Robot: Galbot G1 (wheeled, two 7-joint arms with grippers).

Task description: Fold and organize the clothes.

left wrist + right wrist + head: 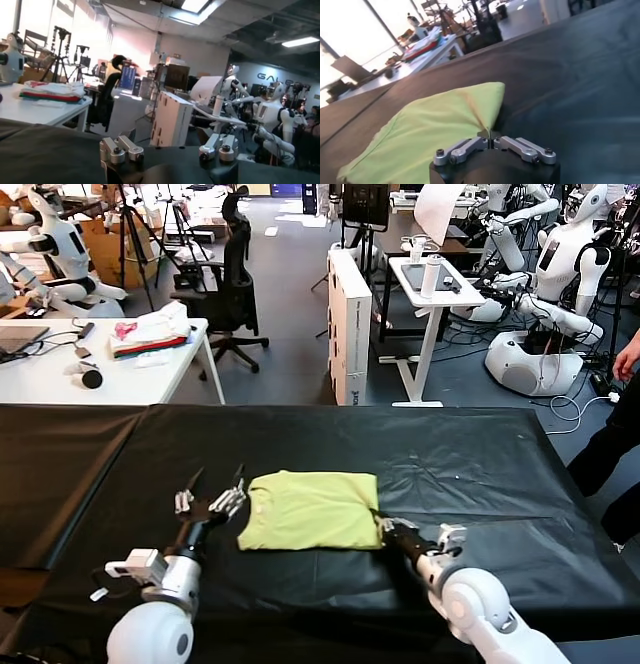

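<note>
My left gripper [212, 492] hovers with jaws spread wide, just off the nine o'clock edge of the T-shirt [312, 509], touching nothing. The lime-green T-shirt lies folded into a flat rectangle on the black-draped worktop [480, 474], right in front of me. Over at its three o'clock side, my right gripper [383, 525] has its jaws pinched tight on the fabric edge; up close, that edge of the cloth [487, 131] runs straight into the closed fingertips [470, 146].
</note>
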